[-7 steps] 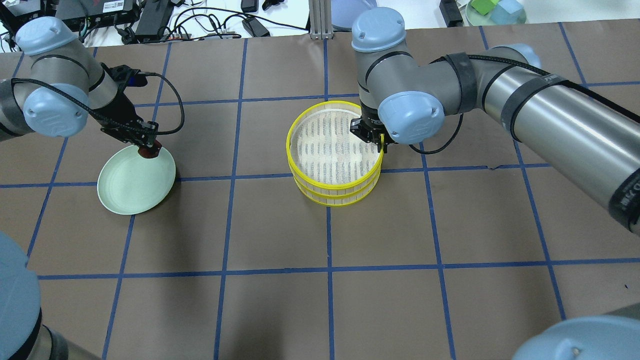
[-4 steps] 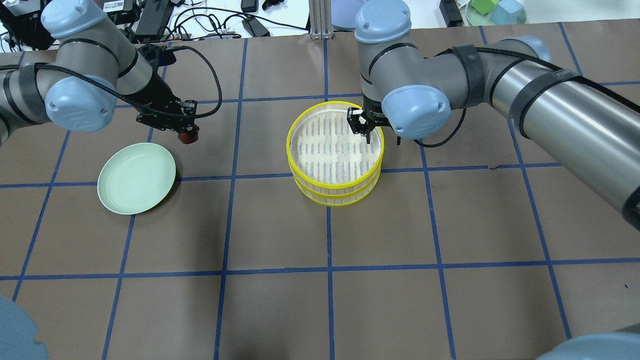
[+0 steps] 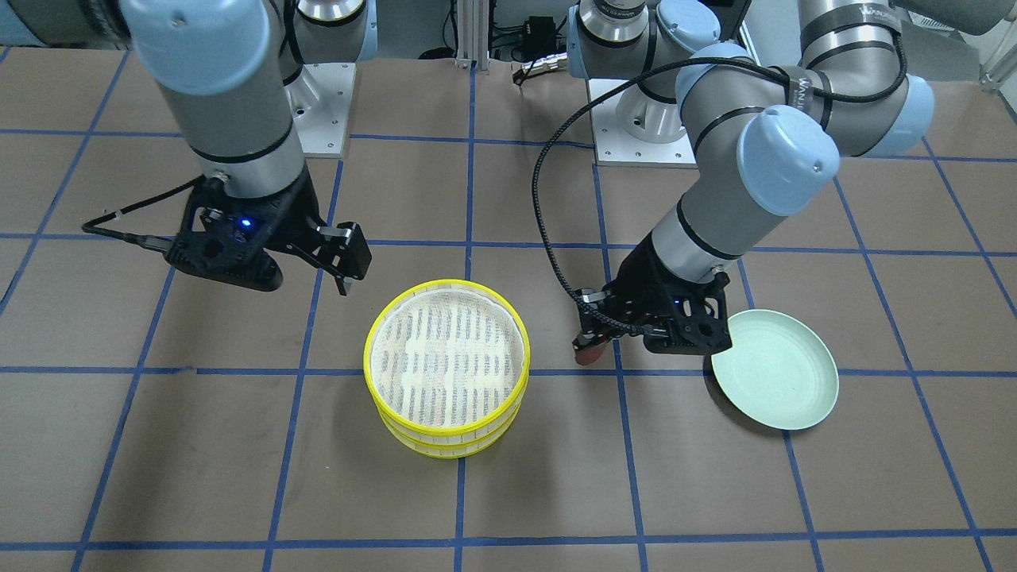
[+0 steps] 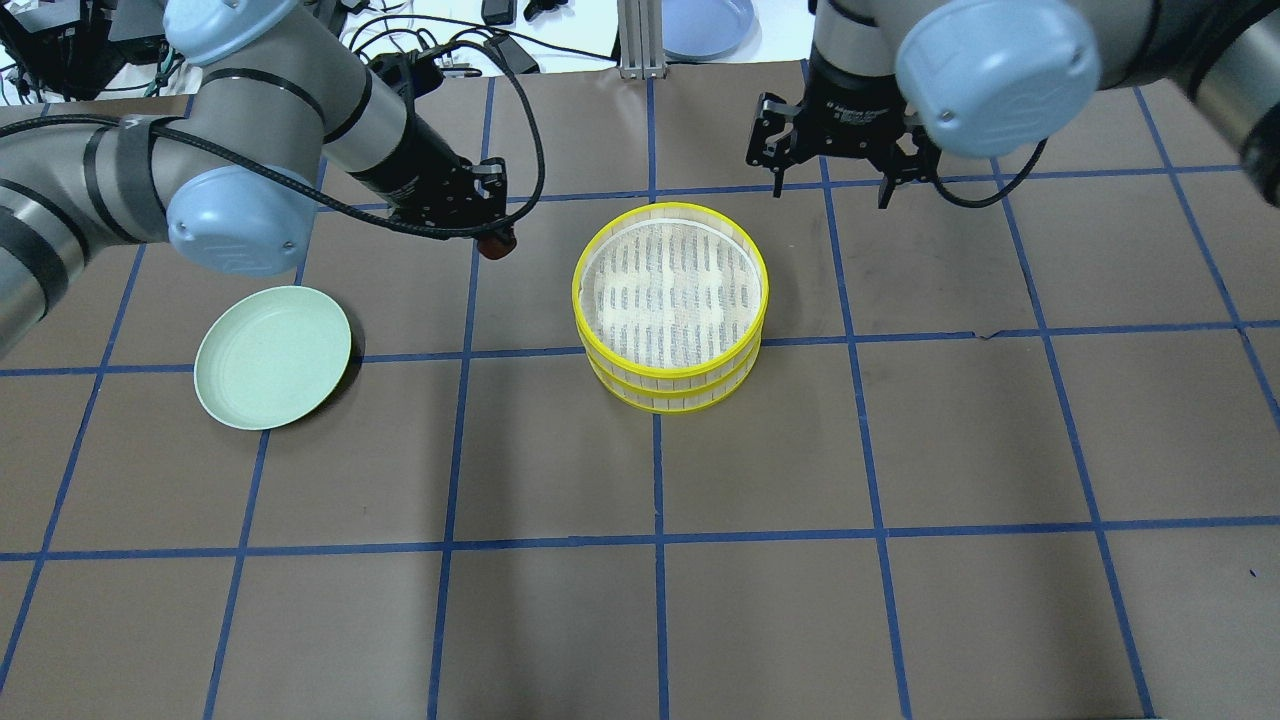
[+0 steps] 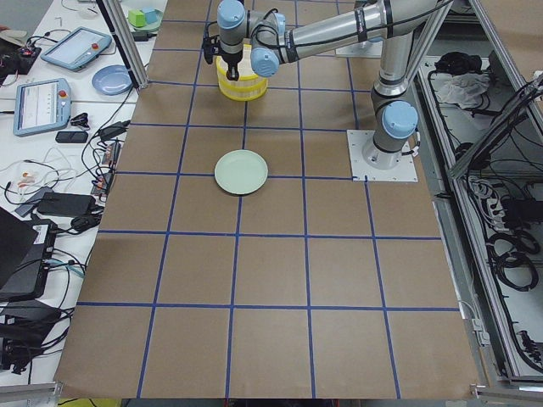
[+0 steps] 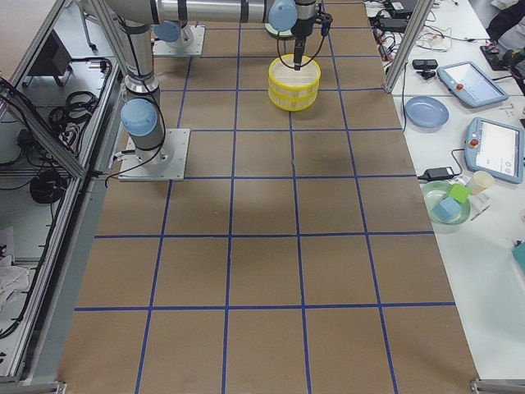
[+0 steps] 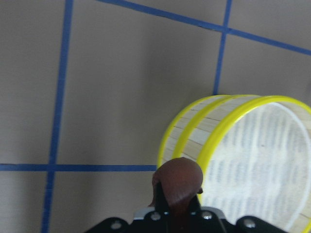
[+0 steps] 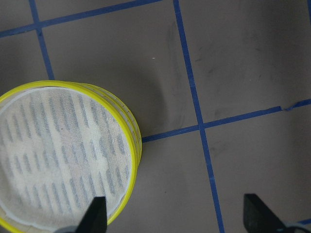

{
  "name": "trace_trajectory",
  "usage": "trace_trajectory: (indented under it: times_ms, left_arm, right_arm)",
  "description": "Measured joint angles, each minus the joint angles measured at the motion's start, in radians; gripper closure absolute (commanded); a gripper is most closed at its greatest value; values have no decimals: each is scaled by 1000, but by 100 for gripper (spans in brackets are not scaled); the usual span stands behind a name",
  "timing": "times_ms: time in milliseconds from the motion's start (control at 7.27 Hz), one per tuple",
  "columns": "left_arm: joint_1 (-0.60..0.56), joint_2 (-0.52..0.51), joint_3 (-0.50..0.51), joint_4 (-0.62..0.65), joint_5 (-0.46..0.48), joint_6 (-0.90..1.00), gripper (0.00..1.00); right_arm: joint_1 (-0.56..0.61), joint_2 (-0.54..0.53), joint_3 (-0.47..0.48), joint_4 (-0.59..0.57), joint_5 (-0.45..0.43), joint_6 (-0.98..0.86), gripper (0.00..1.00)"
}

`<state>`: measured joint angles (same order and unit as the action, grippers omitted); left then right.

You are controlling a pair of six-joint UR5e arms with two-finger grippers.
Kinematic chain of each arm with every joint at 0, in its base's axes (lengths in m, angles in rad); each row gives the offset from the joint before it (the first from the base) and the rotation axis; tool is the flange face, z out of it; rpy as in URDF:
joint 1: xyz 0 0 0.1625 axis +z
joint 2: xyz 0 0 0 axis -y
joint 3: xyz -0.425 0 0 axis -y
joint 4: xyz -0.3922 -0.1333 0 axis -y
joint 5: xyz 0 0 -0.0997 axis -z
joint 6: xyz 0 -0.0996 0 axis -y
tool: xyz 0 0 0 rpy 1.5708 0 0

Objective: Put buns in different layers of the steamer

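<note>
My left gripper (image 4: pixel 490 236) is shut on the dark reddish-brown bun (image 4: pixel 496 246) and holds it above the table, just left of the steamer. The bun also shows in the front view (image 3: pixel 586 355) and the left wrist view (image 7: pixel 179 182). The two steamer layers (image 4: pixel 668 377) are stacked, with yellow rims, and the top mesh floor is bare. My right gripper (image 4: pixel 830 185) is open and empty, raised behind and to the right of the steamer (image 8: pixel 131 141). The cream-white bun shows in no view.
An empty pale green plate (image 4: pixel 272 356) lies left of the steamer, also seen in the front view (image 3: pixel 775 369). Cables, power bricks, a metal post (image 4: pixel 633 40) and a blue plate (image 4: pixel 708 20) line the table's far edge.
My left gripper lifted the brown bun off the plate's edge and carried it right, towards the steamer. My right gripper left the steamer's right rim and moved back and right, open.
</note>
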<state>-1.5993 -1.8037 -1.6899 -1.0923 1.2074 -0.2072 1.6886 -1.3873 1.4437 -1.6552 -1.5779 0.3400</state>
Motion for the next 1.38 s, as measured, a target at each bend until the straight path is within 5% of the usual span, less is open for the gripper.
trace_trajectory:
  times_ms: [138, 275, 413, 550, 1101, 1376]
  left_arm:
    - [-41, -9, -1, 47, -50, -73, 100]
    - [-79, -21, -2, 88, -82, -126, 47]
    - [-107, -33, -3, 114, -94, -151, 34]
    - [-124, -45, -3, 131, -98, -163, 0]
    - [-135, -47, 3, 129, -64, -171, 0]
    - [-79, -10, 26, 5, 76, -19, 0]
  right_arm:
    - [-26, -14, -13, 28, 17, -30, 0]
    - [-38, -21, -17, 39, 5, -48, 0]
    - [-42, -24, -16, 43, -16, -54, 0]
    - [-43, -26, -15, 44, -27, -55, 0]
    - [-43, -29, -8, 46, -28, -54, 0]
    - [-43, -31, 12, 44, -25, -53, 0]
